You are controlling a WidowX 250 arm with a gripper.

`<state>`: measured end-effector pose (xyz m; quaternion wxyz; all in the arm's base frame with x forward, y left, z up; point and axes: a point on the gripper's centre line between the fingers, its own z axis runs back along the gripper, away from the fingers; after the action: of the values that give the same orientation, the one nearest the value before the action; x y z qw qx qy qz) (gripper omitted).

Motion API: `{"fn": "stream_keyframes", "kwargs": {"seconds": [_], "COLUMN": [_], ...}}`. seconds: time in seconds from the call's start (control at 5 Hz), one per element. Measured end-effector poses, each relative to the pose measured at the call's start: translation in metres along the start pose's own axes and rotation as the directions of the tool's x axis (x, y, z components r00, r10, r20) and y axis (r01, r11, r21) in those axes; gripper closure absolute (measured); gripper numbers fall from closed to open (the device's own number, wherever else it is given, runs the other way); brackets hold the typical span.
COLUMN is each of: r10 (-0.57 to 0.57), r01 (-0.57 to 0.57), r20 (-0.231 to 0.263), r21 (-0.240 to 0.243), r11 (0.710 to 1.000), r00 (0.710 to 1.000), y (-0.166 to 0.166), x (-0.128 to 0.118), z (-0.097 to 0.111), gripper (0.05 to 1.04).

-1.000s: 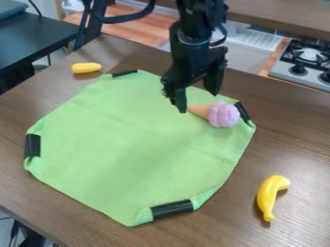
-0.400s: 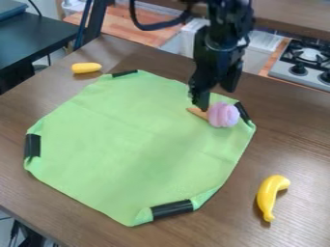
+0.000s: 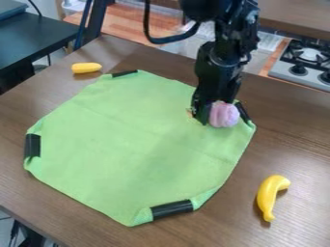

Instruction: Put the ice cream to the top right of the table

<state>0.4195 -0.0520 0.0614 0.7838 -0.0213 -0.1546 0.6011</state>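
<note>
Ice cream [image 3: 224,115] on green cloth [image 3: 122,144], pincer [image 3: 207,114] at its cone [image 3: 190,113]; clenched or released, I cannot tell

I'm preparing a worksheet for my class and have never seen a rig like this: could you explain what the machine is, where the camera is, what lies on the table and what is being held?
The machine is a black robot arm ending in a pincer. A fixed camera looks down at a slant on the wooden table. On the table lie a green cloth, a yellow banana and a smaller yellow object. An ice cream with a pink top lies on the cloth. The pincer is down at its cone; whether it grips it, I cannot tell.
</note>
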Motion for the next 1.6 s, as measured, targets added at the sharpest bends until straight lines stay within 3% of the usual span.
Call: {"fn": "stream_keyframes", "kwargs": {"seconds": [0.2, 0.4, 0.6, 0.8, 1.0, 1.2, 1.4, 1.6], "r10": [0.014, 0.006, -0.011, -0.064, -0.150, -0.376, -0.588, -0.745], "r01": [-0.014, -0.006, 0.011, 0.058, 0.137, 0.354, 0.559, 0.712], "r20": [0.008, 0.010, -0.026, -0.060, -0.088, -0.120, -0.117, -0.110], "r21": [0.006, -0.002, -0.024, -0.098, -0.136, -0.166, -0.209, -0.231], "r11": [1.000, 1.000, 1.000, 0.994, 0.981, 0.920, 0.803, 0.663], "r00": [1.000, 1.000, 1.000, 0.996, 0.985, 0.919, 0.801, 0.658], "y": [0.000, 0.000, -0.002, -0.012, -0.022, -0.036, -0.041, -0.039], "x": [-0.006, -0.008, -0.014, -0.019, -0.036, -0.070, -0.091, -0.100], "z": [-0.003, -0.003, 0.002, 0.023, 0.034, 0.036, 0.037, 0.035], "gripper": [0.110, 0.315, 0.319, 0.319, 0.319, 0.319, 0.319, 0.319]}}
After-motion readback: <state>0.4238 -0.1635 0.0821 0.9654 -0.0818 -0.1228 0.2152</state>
